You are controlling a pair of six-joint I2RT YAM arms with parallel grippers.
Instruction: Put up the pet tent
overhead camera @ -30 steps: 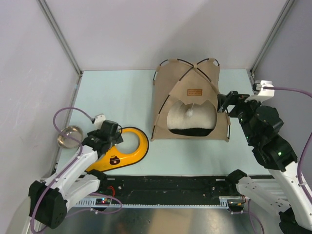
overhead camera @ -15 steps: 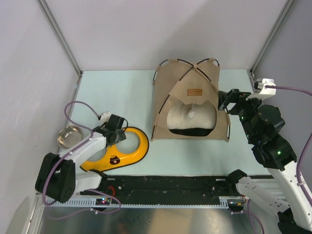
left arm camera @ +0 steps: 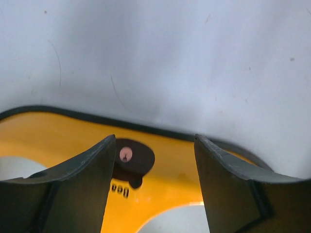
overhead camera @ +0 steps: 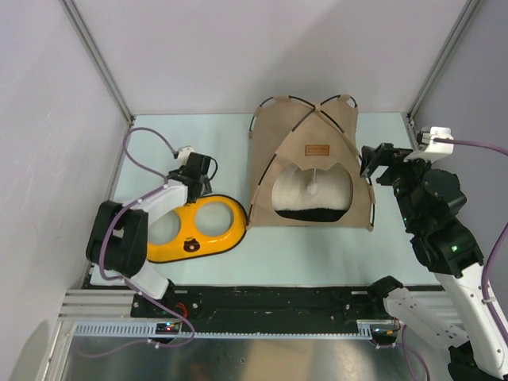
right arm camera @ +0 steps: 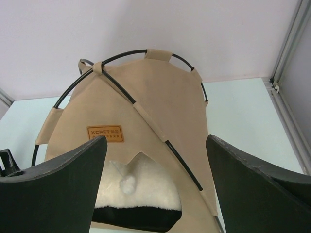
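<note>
Overhead view: the tent [overhead camera: 309,159] stands at about one o'clock on the table [overhead camera: 198,135]. Its poles [right arm camera: 121,54] are arched, the fabric is taut, and the doorway faces six o'clock. The pillow [overhead camera: 309,190] is inside, with the pom-pom [right arm camera: 128,183] hanging in front of it under the label [right arm camera: 105,133]. To me the shelter itself looks done, so I judge we're dressing the scene around it. The feeder [overhead camera: 187,232] lies at eight o'clock of the tent, its right end just beside the tent's front-left corner; I can't tell whether they touch. My left gripper [overhead camera: 197,181] hangs over the feeder's twelve o'clock edge. On its wrist camera the fingers stand apart with the yellow rim showing in the gap, and nothing is pinched. My right gripper [overhead camera: 373,161] sits at three o'clock of the tent, close to the side wall. Its fingers are spread wide and hold nothing, and its own camera looks straight at the doorway. Next, I reckon the left needs a square bite on the feeder rim, or a gentle push, without bumping the tent's corner. The right should keep off the fabric, since a nudge there could skew the frame.
</note>
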